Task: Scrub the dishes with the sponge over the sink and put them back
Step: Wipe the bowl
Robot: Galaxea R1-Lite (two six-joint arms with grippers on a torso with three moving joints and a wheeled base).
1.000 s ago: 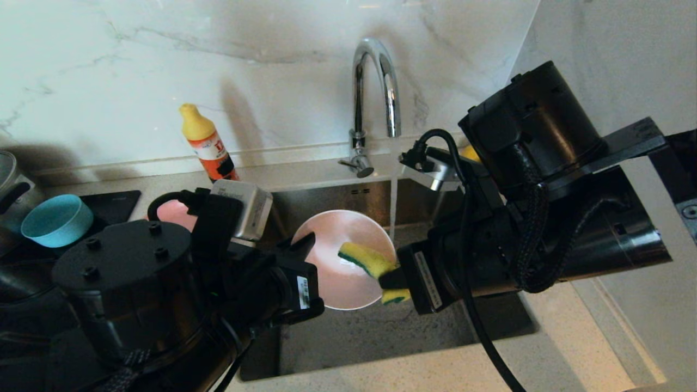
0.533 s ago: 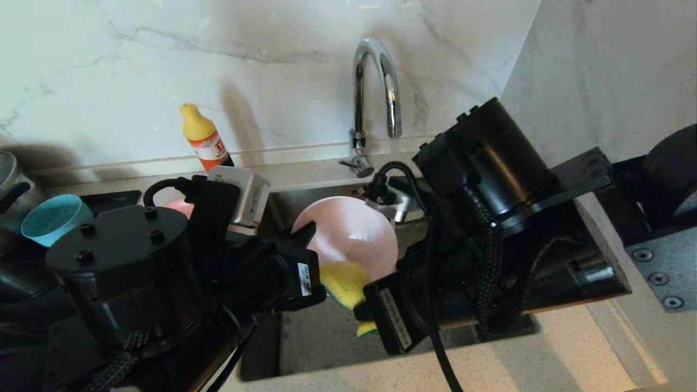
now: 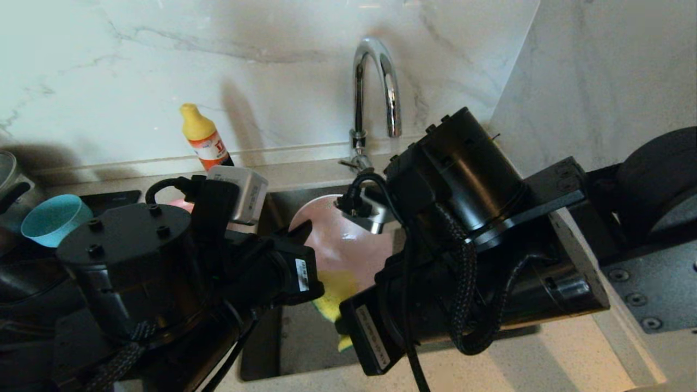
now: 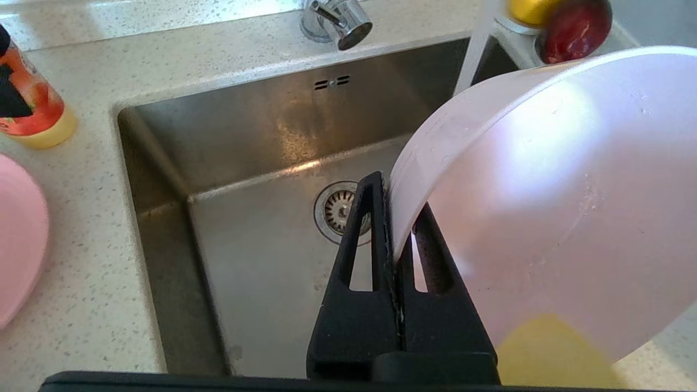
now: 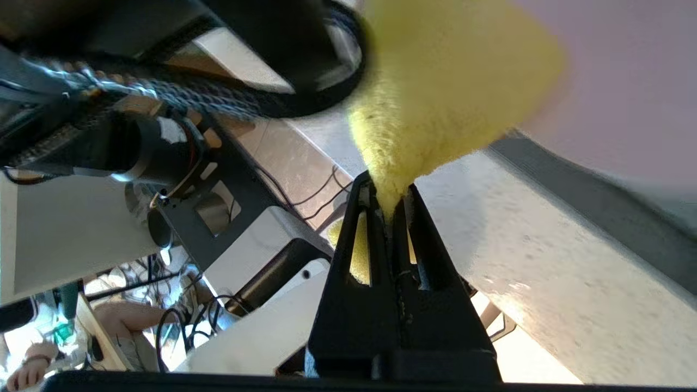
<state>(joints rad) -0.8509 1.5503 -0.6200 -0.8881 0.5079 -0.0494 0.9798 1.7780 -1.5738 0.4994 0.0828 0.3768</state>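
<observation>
Left claw pinching pale pink bowl rim over sink, right claw gripping yellow sponge against bowl

The right end effector, clamped on the sponge, has travelled from the centre of the pale pink bowl down to its lower rim.

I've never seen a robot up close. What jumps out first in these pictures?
Two bulky black arms meet over the steel sink. The left gripper pinches the rim of a pale pink bowl, tilted above the drain, while the right gripper clamps a yellow sponge against the bowl's lower edge. Behind them a curved chrome tap runs water, and an orange bottle with a yellow top stands by the marble wall.
</observation>
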